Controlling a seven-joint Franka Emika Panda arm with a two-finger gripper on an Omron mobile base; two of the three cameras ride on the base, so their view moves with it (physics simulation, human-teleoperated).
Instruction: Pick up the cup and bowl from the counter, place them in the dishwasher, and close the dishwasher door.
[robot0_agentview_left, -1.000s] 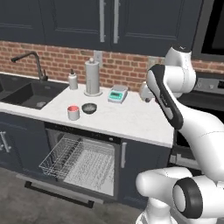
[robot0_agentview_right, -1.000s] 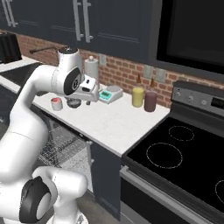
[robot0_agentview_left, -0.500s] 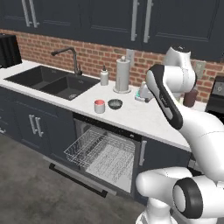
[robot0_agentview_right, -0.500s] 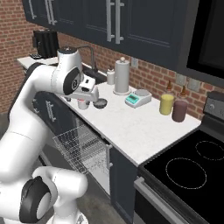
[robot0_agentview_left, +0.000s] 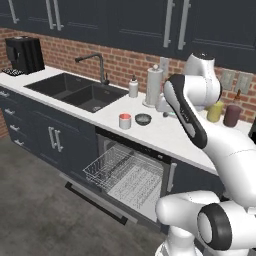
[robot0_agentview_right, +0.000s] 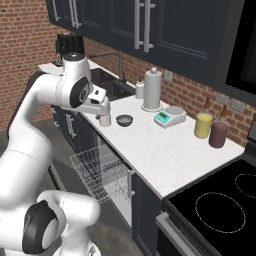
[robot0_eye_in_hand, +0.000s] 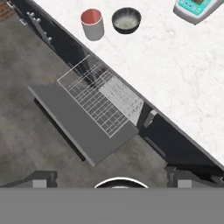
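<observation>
Cup: the cup (robot0_agentview_left: 125, 121) stands upright on the counter (robot0_agentview_left: 165, 135), near the front edge. It is white outside and red inside.
Bowl: the bowl (robot0_agentview_left: 143, 119) sits just beside the cup, a little farther along the counter. They look close but not touching.
Dishwasher: the dishwasher (robot0_agentview_left: 131, 172) is right under the cup and bowl. Its wire rack (robot0_agentview_left: 117, 170) is pulled out.
Door: the dishwasher door (robot0_eye_in_hand: 78, 124) is dropped down flat, low near the floor.
Gripper: the gripper (robot0_eye_in_hand: 111, 177) is up high, looking down. Its two fingers stand far apart and hold nothing.
Which way to go: in the hand view the cup (robot0_eye_in_hand: 92, 23) and the bowl (robot0_eye_in_hand: 126, 19) are at the far top, well apart from the fingers. The gripper hangs over the floor in front of the open door, so I think it must go forward over the rack and then down.
Which first: the cup looks like the easier first pick. It stands tall, so open fingers can come down around its sides.
Other things: a small scale (robot0_eye_in_hand: 196, 8) sits farther along the counter, out of the way.
</observation>
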